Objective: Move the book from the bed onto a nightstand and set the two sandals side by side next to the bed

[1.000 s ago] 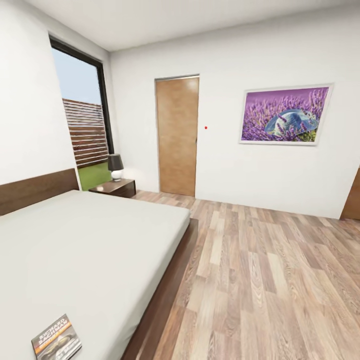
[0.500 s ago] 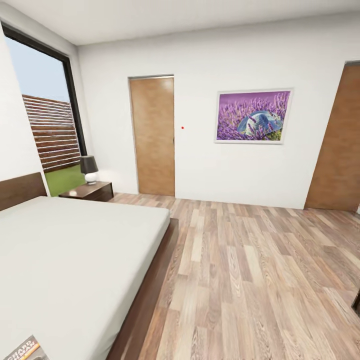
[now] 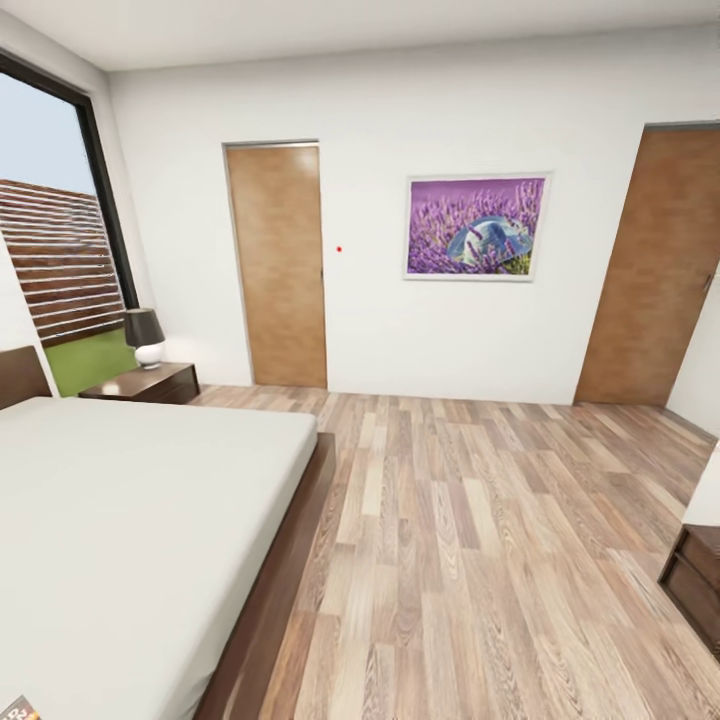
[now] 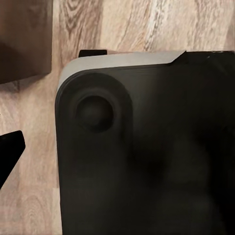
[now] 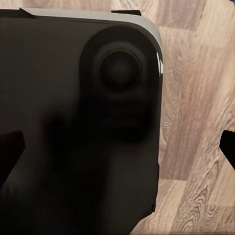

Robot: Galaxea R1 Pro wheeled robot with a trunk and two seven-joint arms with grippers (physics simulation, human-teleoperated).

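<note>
The bed (image 3: 130,520), with a light grey mattress and a dark wooden frame, takes up the left of the head view. Just a corner of the book (image 3: 14,711) shows at the bottom left edge, lying on the mattress. A dark-brown nightstand (image 3: 150,383) stands beyond the bed under the window and carries a small lamp (image 3: 145,336). The sandals are out of view. My left gripper (image 4: 117,152) and right gripper (image 5: 117,147) hang over my dark base above the plank floor. Both are open and hold nothing.
Wood-plank floor (image 3: 480,540) stretches to the right of the bed. Two wooden doors (image 3: 280,265) (image 3: 650,270) and a purple picture (image 3: 476,227) are on the far wall. A dark wooden cabinet (image 3: 695,590) juts in at the lower right.
The camera has swung right, so the whole picture shifted left. The book has slid nearly out of the bottom left corner, and the second door and the cabinet came into view.
</note>
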